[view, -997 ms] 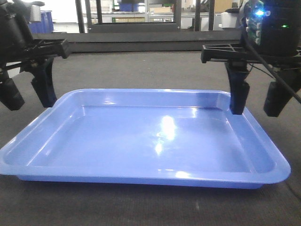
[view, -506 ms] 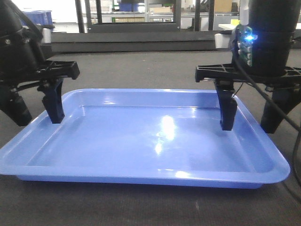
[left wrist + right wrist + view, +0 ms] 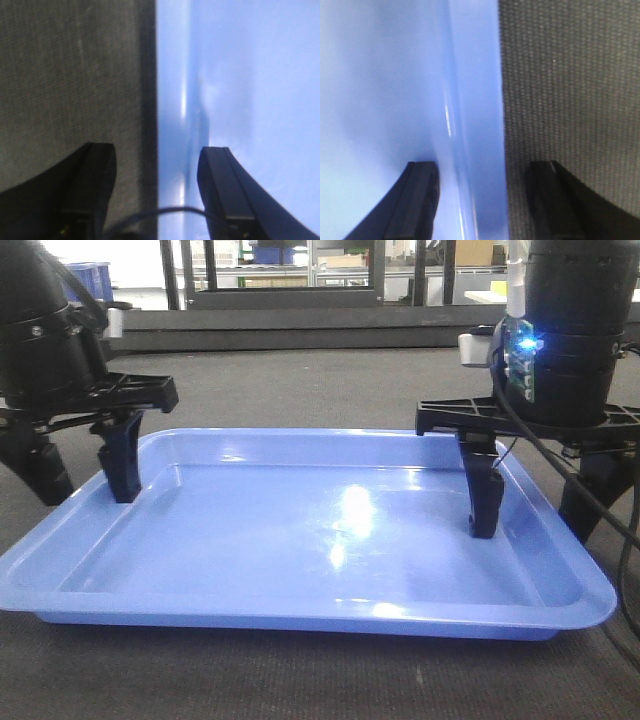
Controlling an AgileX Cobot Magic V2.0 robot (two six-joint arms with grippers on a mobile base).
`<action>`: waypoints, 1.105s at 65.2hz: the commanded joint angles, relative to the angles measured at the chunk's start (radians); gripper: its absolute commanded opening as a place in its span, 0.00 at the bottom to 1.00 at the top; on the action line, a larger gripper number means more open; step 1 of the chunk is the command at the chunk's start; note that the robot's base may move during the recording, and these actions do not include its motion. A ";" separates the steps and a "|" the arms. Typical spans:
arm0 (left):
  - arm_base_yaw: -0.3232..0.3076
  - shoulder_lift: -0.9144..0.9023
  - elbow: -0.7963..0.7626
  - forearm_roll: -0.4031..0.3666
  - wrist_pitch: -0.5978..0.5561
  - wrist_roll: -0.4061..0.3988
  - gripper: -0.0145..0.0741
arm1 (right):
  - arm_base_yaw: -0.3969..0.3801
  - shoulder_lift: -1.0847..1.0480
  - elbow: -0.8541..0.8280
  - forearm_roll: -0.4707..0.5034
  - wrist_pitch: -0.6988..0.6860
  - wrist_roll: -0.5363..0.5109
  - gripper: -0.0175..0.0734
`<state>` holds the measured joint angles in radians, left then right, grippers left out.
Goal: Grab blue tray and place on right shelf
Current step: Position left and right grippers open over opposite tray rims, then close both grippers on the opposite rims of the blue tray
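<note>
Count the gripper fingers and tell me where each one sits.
4. Left gripper: one finger inside the blue tray, one outside its rim. Right gripper: likewise, one inside, one outside.

Count, front view:
- 1 large shallow rectangular light-blue glossy plastic tray (image 3: 300, 540), centre of frame.
- 2 black robot grippers: left gripper (image 3: 85, 495) at frame left, right gripper (image 3: 532, 532) at frame right.
- 2 fingers (image 3: 122, 465) per gripper, 4 total. Each wrist view shows its own 2.
- 1 lit blue LED (image 3: 522, 340), upper right.
- 2 deep darker-blue plastic bins far back: upper-left bin (image 3: 92, 280), top-centre bin (image 3: 275, 254).
- 1 dark matte tabletop (image 3: 320, 390).
</note>
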<state>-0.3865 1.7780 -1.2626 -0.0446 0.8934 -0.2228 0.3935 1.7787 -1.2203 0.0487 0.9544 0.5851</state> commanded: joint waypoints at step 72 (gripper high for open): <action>-0.046 -0.043 -0.013 -0.005 0.002 -0.030 0.49 | 0.004 -0.045 -0.022 0.002 -0.030 0.001 0.73</action>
<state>-0.4349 1.7780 -1.2565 -0.0487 0.9127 -0.2343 0.3935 1.7787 -1.2203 0.0541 0.9332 0.5887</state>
